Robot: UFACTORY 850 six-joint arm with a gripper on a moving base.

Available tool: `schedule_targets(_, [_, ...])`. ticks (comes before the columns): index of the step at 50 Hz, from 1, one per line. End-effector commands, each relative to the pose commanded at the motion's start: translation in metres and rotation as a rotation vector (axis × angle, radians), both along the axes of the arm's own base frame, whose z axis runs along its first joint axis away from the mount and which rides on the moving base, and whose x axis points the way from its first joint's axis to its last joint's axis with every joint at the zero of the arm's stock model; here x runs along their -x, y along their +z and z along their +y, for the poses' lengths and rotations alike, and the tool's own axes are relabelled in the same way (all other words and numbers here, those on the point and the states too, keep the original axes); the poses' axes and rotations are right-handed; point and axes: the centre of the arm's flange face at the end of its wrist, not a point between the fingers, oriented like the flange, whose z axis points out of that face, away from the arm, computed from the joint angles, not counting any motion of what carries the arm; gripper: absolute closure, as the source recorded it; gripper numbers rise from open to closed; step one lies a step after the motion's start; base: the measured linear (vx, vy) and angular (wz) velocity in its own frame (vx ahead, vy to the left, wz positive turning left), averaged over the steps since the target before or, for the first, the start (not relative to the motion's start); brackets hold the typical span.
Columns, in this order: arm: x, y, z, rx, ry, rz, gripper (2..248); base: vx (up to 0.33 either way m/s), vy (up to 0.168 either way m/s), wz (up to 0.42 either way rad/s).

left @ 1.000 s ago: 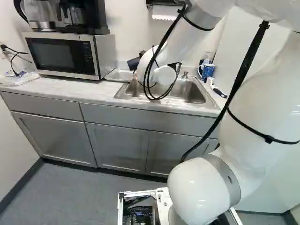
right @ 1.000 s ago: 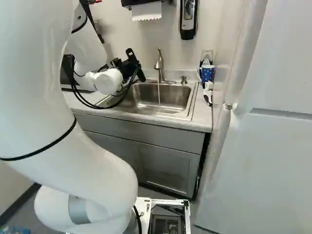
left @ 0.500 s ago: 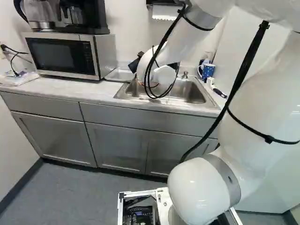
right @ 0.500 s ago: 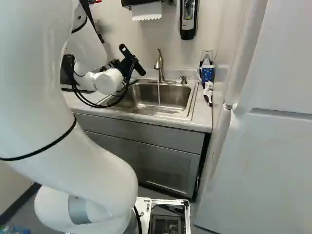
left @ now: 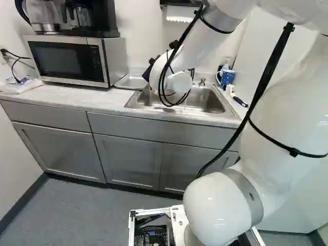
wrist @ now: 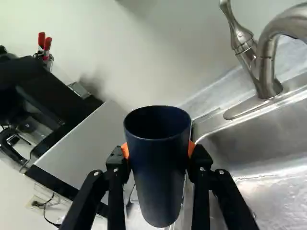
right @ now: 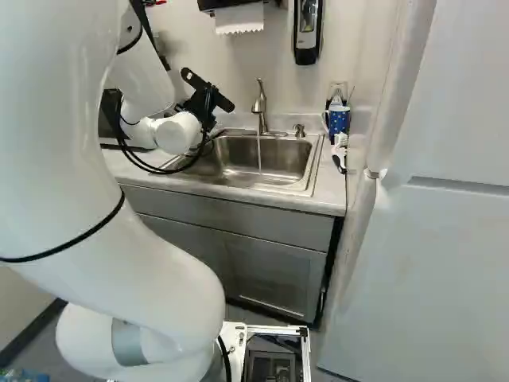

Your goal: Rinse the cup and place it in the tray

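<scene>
Pinching the cup (wrist: 158,184), the gripper (right: 207,95) hangs near a faucet (right: 260,107) the left view hides.

From behind the arm (left: 287,107) on its left, the left base view looks ahead and a little down, over open floor (left: 87,215) to the tabletop (left: 77,98) and microwave (left: 66,60), while its partner on the right faces the sink (right: 254,159) and a tall white panel (right: 445,263), both standing well back, with sink and blue mug (right: 339,119) common to the two. The wrist view, much the nearest, looks from the arm's far end, tilted, toward the back wall, sharing faucet (right: 260,107) and sink with the right base view, microwave and sink with the left.
</scene>
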Motion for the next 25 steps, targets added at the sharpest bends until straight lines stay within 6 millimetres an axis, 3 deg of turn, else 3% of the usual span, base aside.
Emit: schedule_targets(25, [0.0, 0.0, 0.0, 0.258, 0.009, -0.049, 125, 0.0, 0.0, 0.0])
